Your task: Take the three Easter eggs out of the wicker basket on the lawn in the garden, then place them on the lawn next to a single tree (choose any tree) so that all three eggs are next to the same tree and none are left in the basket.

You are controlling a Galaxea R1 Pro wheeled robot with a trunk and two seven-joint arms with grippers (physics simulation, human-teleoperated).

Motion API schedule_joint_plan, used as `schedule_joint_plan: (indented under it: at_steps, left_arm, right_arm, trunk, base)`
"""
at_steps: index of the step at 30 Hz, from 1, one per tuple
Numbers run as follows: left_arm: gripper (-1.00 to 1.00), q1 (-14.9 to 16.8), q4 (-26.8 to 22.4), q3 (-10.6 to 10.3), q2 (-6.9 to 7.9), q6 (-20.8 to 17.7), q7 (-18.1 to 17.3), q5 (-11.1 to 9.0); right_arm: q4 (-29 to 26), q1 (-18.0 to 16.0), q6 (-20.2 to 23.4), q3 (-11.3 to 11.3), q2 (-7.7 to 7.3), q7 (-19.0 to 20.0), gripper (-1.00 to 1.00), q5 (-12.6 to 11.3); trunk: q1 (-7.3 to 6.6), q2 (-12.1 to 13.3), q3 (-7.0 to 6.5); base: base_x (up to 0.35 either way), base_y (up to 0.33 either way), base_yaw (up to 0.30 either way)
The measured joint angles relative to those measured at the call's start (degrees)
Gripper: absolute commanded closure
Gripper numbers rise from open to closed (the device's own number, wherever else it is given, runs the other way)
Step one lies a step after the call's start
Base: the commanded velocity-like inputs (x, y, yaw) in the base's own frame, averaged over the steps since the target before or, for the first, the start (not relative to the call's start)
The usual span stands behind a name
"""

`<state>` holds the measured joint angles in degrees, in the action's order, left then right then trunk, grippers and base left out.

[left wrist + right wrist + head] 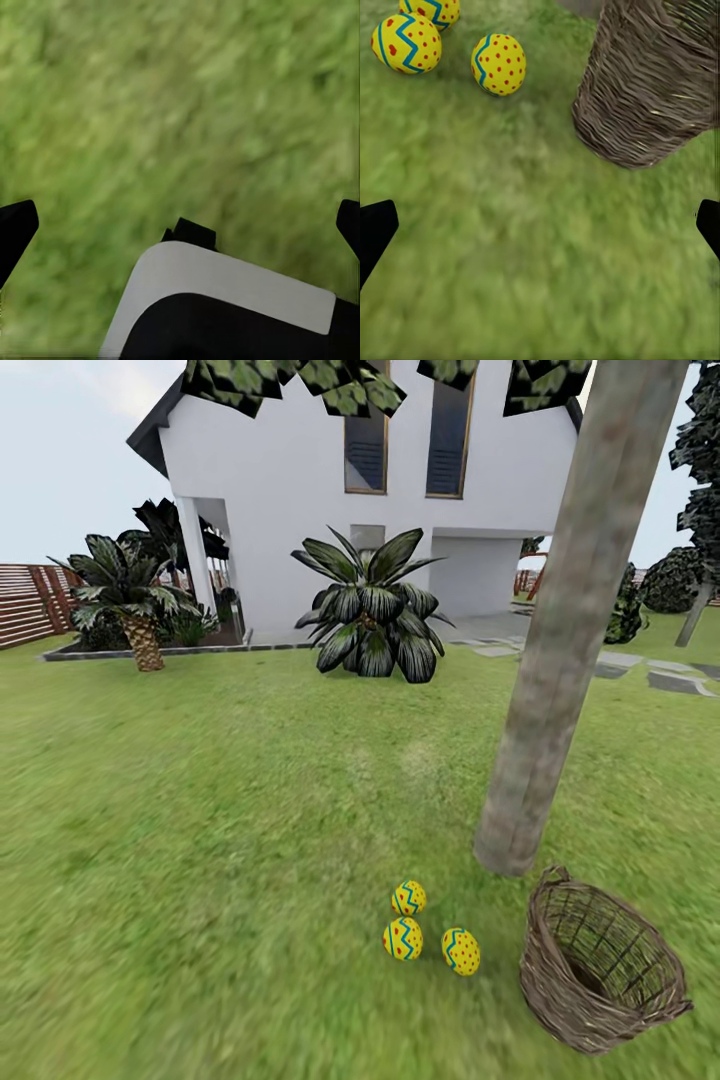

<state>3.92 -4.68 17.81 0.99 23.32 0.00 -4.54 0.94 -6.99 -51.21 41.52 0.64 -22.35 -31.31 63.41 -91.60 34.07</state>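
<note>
White two-storey house (300, 500) at the back, with two tall dark windows (367, 452) high on the wall. Large spiky dark-leaved plant (372, 610) just before the house wall. Low palm-like plant (128, 595) further left, in a bed edged by a grey kerb (140, 651). Brown slatted fence (30, 603) at far left. Grey stepping stones (675, 682) at right. Pale sky (60, 450) above.

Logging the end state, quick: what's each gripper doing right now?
Left gripper: open, holding nothing, over the lawn.
Right gripper: open, holding nothing, over grass near the eggs and wicker basket.
</note>
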Motion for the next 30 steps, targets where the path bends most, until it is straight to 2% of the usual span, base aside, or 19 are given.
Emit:
schedule_joint_plan:
  at_steps: [2, 7, 15, 18, 21, 26, 30]
  left_arm:
    - [-1.00, 0.0, -0.5, 0.0, 0.00, -0.9, -0.2, -0.1]
    - [-1.00, 0.0, -2.2, 0.2, 0.30, 1.6, 0.0, -0.2]
    - [-1.00, 0.0, -2.9, 0.3, -0.07, 2.9, -0.1, -0.4]
    - [-1.00, 0.0, -2.9, 0.2, -1.58, 3.0, -0.2, -0.3]
    - [-1.00, 0.0, -2.7, 0.2, -2.48, 2.7, -0.1, -0.3]
    - [-1.00, 0.0, 0.9, 0.3, -2.82, 2.4, 0.2, -0.4]
    - [-1.00, 0.0, 1.8, 0.3, -2.77, 2.4, 0.2, -0.4]
  right_arm:
    - [-0.2, 0.0, 0.1, 0.2, 0.26, 0.0, -1.00, 0.0]
    - [-0.1, 0.0, 0.1, 0.1, 0.22, 0.0, -1.00, -0.1]
    - [-0.1, 0.0, 0.2, 0.2, 0.33, 0.0, -1.00, -0.1]
    - [-0.1, 0.0, 0.2, 0.2, 0.25, 0.0, -1.00, -0.1]
    - [-0.1, 0.0, 0.2, 0.2, 0.26, 0.0, -1.00, -0.1]
    - [-0.1, 0.0, 0.2, 0.2, 0.29, 0.0, -1.00, -0.1]
    - [-0.1, 0.0, 0.2, 0.2, 0.30, 0.0, -1.00, -0.1]
  trunk:
    - [-0.01, 0.0, -0.02]
    - [-0.01, 0.0, -0.03]
    - [-0.01, 0.0, -0.03]
    - [-0.01, 0.0, -0.03]
    - [-0.01, 0.0, -0.03]
    - [-0.01, 0.0, -0.03]
    - [-0.01, 0.0, -0.03]
  base:
    - [0.000, 0.000, 0.000]
    - [0.000, 0.000, 0.000]
    - [0.000, 0.000, 0.000]
    - [0.000, 0.000, 0.000]
    - [0.000, 0.000, 0.000]
    - [0.000, 0.000, 0.000]
    - [0.000, 0.000, 0.000]
